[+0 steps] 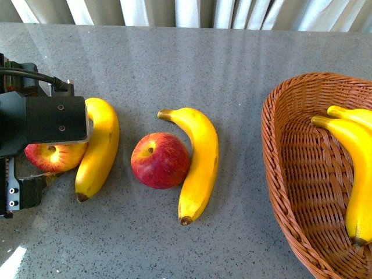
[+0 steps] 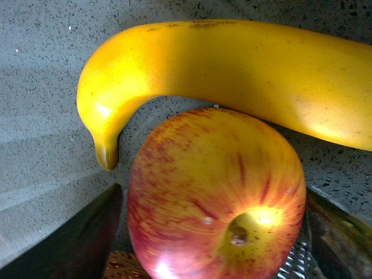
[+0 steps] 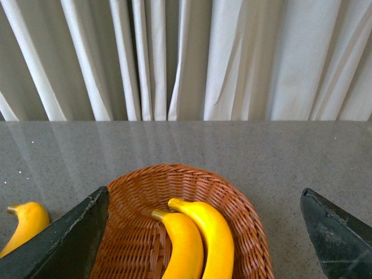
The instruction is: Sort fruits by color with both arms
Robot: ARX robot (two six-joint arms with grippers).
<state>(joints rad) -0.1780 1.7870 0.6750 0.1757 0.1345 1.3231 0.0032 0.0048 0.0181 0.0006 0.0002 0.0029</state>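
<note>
My left gripper is at the table's left edge, shut on a red-and-yellow apple. In the left wrist view this apple fills the gap between the dark fingers. A banana lies right beside it, also seen in the left wrist view. A second red apple sits mid-table against another banana. Two bananas lie in the wicker basket at the right. My right gripper is open above that basket and its bananas.
White curtains hang behind the grey speckled table. In the left wrist view a bit of wicker shows under the held apple. The tip of the mid-table banana shows at the edge of the right wrist view.
</note>
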